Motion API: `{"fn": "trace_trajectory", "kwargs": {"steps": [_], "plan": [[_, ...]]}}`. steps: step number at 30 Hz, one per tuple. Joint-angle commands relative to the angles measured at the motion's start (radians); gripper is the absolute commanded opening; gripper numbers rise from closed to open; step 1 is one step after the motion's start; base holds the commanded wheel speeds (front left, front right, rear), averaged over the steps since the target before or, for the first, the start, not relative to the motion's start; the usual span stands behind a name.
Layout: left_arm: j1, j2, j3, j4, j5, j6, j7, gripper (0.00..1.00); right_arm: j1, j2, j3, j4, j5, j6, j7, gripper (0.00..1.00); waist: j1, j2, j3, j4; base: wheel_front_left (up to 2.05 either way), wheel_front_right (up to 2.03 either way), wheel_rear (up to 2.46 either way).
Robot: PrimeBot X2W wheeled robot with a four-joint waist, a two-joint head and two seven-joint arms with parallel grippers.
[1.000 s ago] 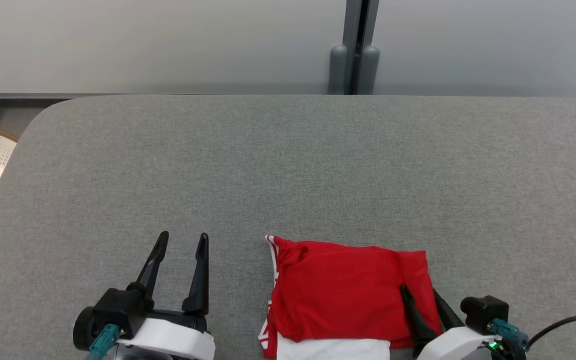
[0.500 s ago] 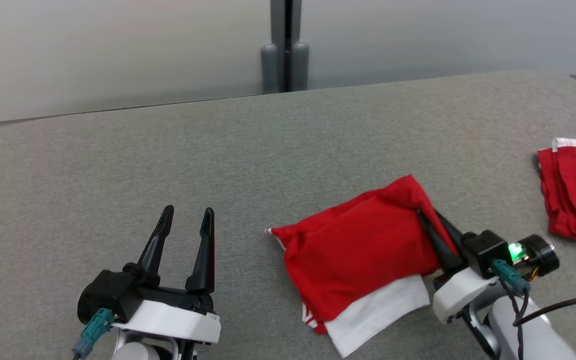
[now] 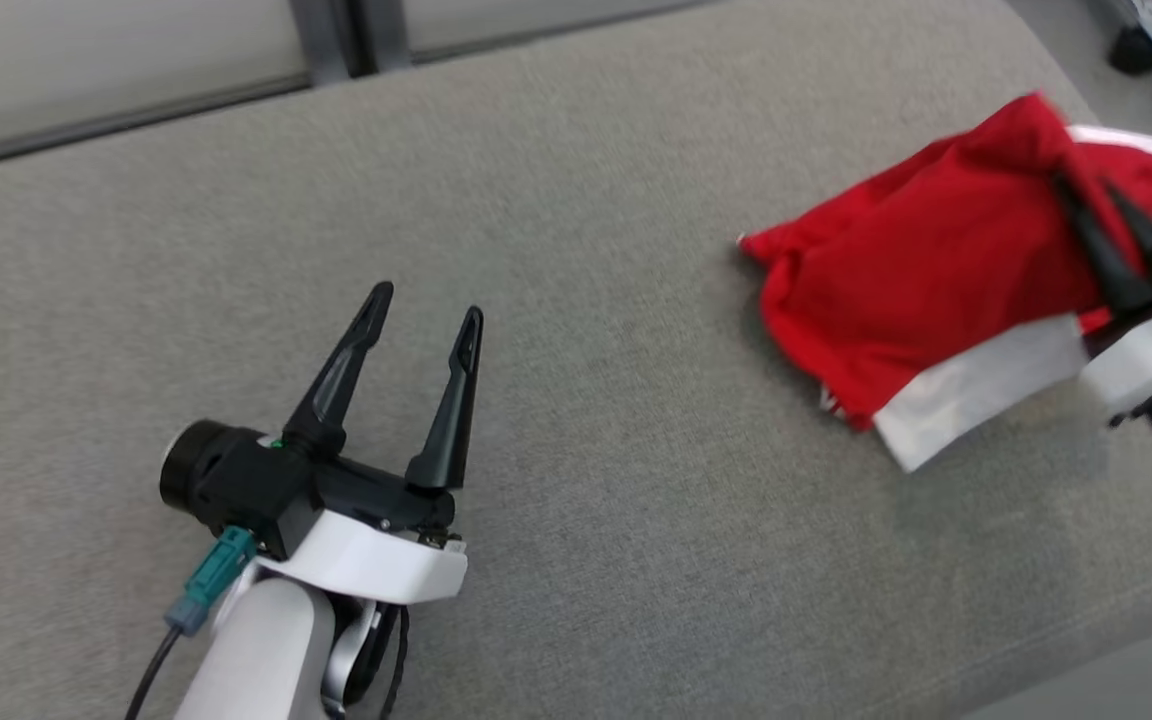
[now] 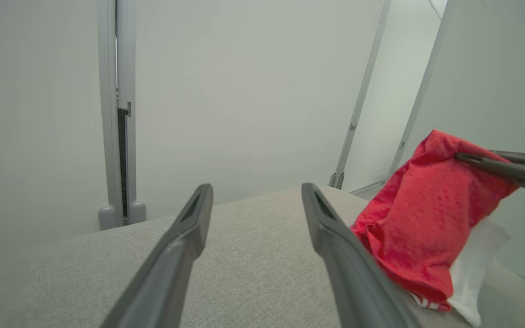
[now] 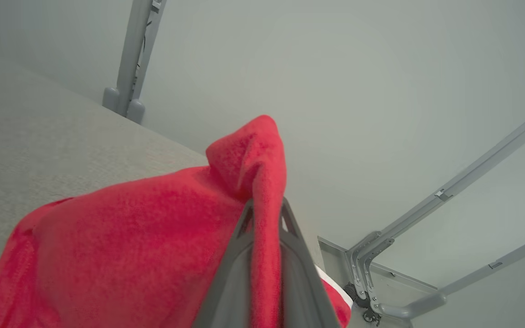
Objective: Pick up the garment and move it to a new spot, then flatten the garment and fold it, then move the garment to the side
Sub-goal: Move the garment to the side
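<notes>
Garment (image 3: 926,280): red, folded, with a white panel along its near edge. It was at the right end of the grey table (image 3: 586,200). Its left part lay on the cloth surface and its right corner was raised off it.

A second earlier it had been flat at the near edge, in front of me. It had since travelled right and turned, so the white panel angled toward the near right. My head had swung right too, so much of the shift in the head view was the camera's.

Right gripper (image 3: 1086,188): fingers pressed together on that raised corner, with a ridge of red fabric standing up between them in the right wrist view (image 5: 267,205). A second ago the same fingers had been spread over the garment's right edge.

Just beyond the held corner was the white-trimmed edge of a second red cloth (image 3: 1121,140). I couldn't tell whether the two touched.

Left gripper (image 3: 428,302): fingers spread wide and holding nothing, as before. It was over bare table, well apart to the left of the garment.
</notes>
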State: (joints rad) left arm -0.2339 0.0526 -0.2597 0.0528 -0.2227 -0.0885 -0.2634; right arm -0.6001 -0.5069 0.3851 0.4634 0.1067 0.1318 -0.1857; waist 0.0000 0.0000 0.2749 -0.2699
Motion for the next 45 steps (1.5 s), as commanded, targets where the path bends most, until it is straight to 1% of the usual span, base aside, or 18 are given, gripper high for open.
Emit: {"fn": "trace_trajectory", "kwargs": {"steps": [1,5,9,17,18,19,20,25,27,29,32,37,39,43,45], "plan": [[-0.030,0.016,0.006,0.000,0.012,-0.010,-0.001,1.00,-0.043,-0.019,-0.018,0.016,0.012,-0.002,-0.002,0.00,0.0000,0.0000,0.104,-0.068,0.00,0.00,0.00],[-0.070,0.036,0.007,0.005,0.027,-0.024,-0.001,1.00,-0.111,-0.040,-0.078,0.076,0.030,-0.002,-0.011,0.00,0.0000,0.0000,0.168,-0.078,0.00,0.00,0.00],[-0.093,0.055,0.006,0.005,0.029,-0.030,-0.001,1.00,-0.148,-0.045,-0.139,0.150,0.017,-0.002,-0.017,0.00,0.0000,0.0000,0.206,-0.073,0.00,0.00,0.00],[-0.109,0.079,0.014,-0.002,0.031,-0.034,-0.001,1.00,-0.180,-0.019,-0.238,0.301,-0.007,-0.002,-0.025,0.00,0.0000,0.0000,0.245,-0.054,0.00,0.00,0.00],[-0.109,0.080,0.015,-0.002,0.030,-0.035,-0.001,1.00,-0.185,-0.016,-0.245,0.318,-0.014,-0.002,-0.025,0.12,0.0000,0.0000,0.248,-0.051,0.00,0.00,0.00],[-0.109,0.081,0.016,-0.003,0.030,-0.035,-0.001,1.00,-0.189,-0.013,-0.256,0.333,-0.023,-0.002,-0.027,0.80,0.0000,0.0000,0.249,-0.049,0.00,0.00,0.00],[-0.110,0.082,0.017,-0.002,0.030,-0.034,-0.001,1.00,-0.195,-0.009,-0.269,0.352,-0.030,-0.002,-0.029,1.00,0.0000,0.0000,0.251,-0.047,0.00,0.00,0.00],[-0.112,0.079,0.020,0.006,0.025,-0.034,-0.001,1.00,-0.211,0.010,-0.304,0.397,-0.071,-0.002,-0.042,1.00,0.0000,0.0000,0.240,-0.039,0.00,0.00,0.00],[-0.106,0.074,0.024,0.010,0.021,-0.034,-0.001,1.00,-0.216,0.028,-0.314,0.403,-0.091,-0.002,-0.053,1.00,0.0000,0.0000,0.222,-0.035,0.00,0.00,0.00],[-0.091,0.061,0.033,0.017,0.016,-0.031,-0.001,1.00,-0.210,0.056,-0.319,0.389,-0.109,-0.002,-0.067,1.00,0.0000,0.0000,0.178,-0.026,0.00,0.00,0.00],[-0.075,0.043,0.043,0.026,0.009,-0.027,-0.001,1.00,-0.185,0.085,-0.293,0.362,-0.119,-0.002,-0.075,1.00,0.0000,0.0000,0.124,-0.008,0.00,0.00,0.00],[-0.037,0.020,0.068,0.043,-0.004,-0.014,-0.001,1.00,-0.120,0.135,-0.250,0.266,-0.076,-0.002,-0.080,1.00,0.0000,0.0000,0.010,0.041,0.00,0.00,0.00],[-0.013,0.013,0.085,0.056,-0.017,0.004,-0.001,1.00,-0.073,0.154,-0.229,0.207,-0.047,-0.002,-0.080,1.00,0.0000,0.0000,-0.035,0.063,0.00,0.00,0.00],[0.039,0.004,0.090,0.092,-0.023,0.037,-0.002,1.00,0.047,0.182,-0.196,0.103,0.020,-0.002,-0.078,1.00,0.0000,0.0000,-0.127,0.120,0.00,0.00,0.00],[0.071,0.003,0.092,0.100,-0.026,0.054,-0.001,1.00,0.105,0.200,-0.202,0.056,0.058,-0.002,-0.078,1.00,0.0000,0.0000,-0.164,0.149,0.00,0.00,0.00]]}}
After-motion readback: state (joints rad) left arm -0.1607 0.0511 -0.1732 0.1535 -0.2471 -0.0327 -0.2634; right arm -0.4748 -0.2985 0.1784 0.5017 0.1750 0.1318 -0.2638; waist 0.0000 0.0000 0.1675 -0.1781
